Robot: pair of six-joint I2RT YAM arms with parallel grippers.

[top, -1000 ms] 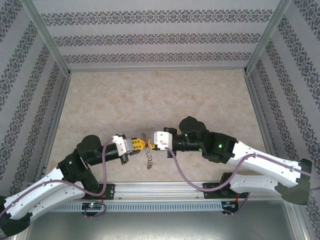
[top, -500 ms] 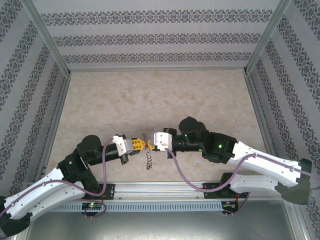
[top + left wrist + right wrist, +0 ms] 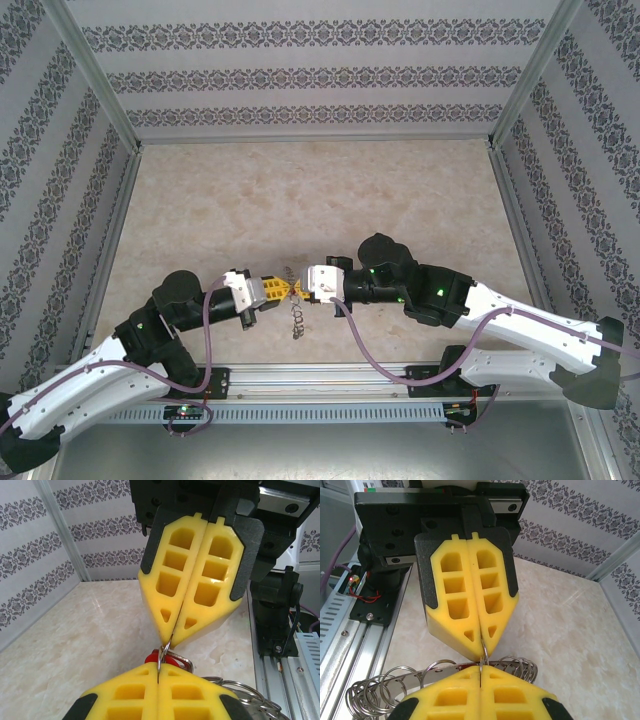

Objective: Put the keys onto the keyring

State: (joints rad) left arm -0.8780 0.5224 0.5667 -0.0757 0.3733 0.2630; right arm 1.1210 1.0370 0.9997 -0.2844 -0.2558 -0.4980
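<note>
My left gripper (image 3: 281,289) and right gripper (image 3: 306,285) meet tip to tip well above the table's near middle. Both are shut on the same thin wire loop (image 3: 163,655) of the keyring. In the left wrist view my left gripper (image 3: 159,672) pinches the loop from below and the right gripper (image 3: 172,639) from above. The red key (image 3: 152,657) sits right behind the loop, touching it. In the right wrist view the keyring (image 3: 440,672), a flat grey band fringed with wire loops, hangs under the jaws. From above, the keyring (image 3: 297,316) dangles between the two grippers.
A beige marble-patterned tabletop (image 3: 300,200) stretches behind the grippers, enclosed by patterned walls with aluminium posts (image 3: 95,70). A metal rail (image 3: 330,380) with the arm bases runs along the near edge, below the grippers.
</note>
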